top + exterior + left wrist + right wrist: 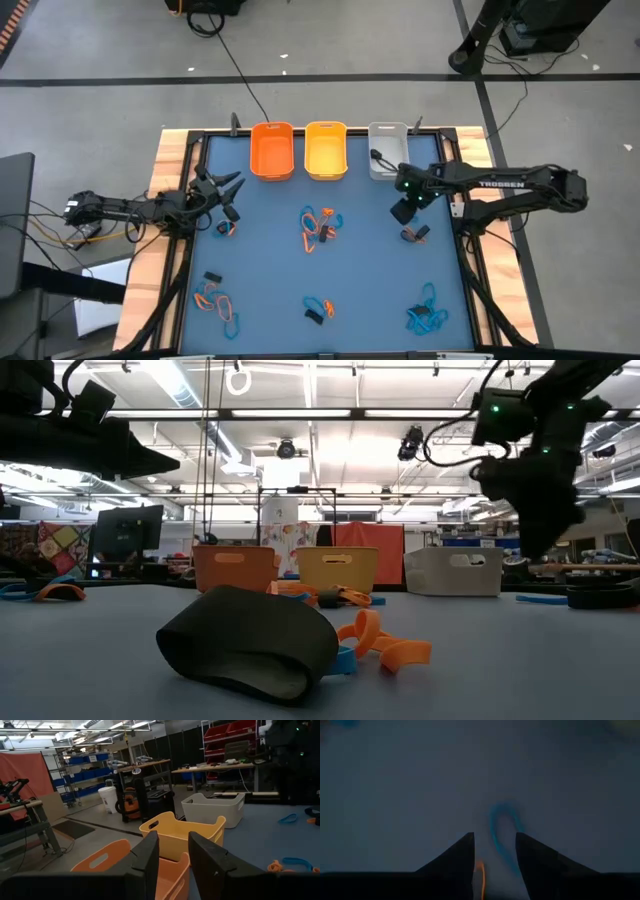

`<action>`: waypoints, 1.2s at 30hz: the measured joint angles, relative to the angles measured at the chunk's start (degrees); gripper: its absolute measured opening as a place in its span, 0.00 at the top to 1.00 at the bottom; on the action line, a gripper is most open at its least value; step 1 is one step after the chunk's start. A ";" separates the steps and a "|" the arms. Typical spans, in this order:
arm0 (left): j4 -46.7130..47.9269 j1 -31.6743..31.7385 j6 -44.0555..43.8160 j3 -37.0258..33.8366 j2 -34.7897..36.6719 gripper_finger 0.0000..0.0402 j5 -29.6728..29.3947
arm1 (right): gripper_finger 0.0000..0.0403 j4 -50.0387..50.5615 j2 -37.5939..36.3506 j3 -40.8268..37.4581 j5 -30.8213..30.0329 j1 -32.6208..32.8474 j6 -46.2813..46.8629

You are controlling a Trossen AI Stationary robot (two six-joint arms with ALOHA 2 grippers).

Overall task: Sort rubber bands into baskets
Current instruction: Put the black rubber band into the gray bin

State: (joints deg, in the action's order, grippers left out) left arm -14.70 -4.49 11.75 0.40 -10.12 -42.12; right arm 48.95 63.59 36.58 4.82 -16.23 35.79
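Hovering near the mat's left edge, the left gripper (232, 192) holds its jaws parted on nothing, aimed toward the orange basket (271, 151). Yellow basket (325, 149) and grey basket (387, 150) follow in a row, long axes running away from the arms. Bands (318, 226) lie scattered mid-mat. Just below the grey basket, the right gripper (402, 211) points down, jaws parted and empty, a blue band (504, 836) beyond its tips. Its arm reads "TROSSEN".

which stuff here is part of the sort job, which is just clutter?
Job:
- rubber bands scattered in clusters on the blue mat
- orange basket
- yellow-orange basket
- grey-white basket
- left gripper, open
- right gripper, open

Not the job:
- cable on the floor
- shelving in the room
- white bucket
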 joint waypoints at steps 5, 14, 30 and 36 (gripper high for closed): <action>0.00 0.00 0.17 0.02 -0.01 0.73 -0.20 | 0.61 8.51 0.00 -0.02 5.04 2.28 8.19; 0.00 0.00 0.09 0.01 0.00 0.73 -0.71 | 0.61 12.66 0.00 -0.02 4.35 6.69 15.39; -0.20 0.00 0.22 0.01 0.00 0.73 -0.75 | 0.61 13.33 0.02 -0.02 1.90 16.44 5.02; -0.43 0.00 0.28 0.02 0.01 0.73 -0.75 | 0.61 12.70 1.30 -0.02 -5.53 22.41 3.70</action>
State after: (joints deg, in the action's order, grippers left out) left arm -15.13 -4.49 12.03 0.42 -10.11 -42.87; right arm 61.65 64.89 36.56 -0.71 6.18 39.49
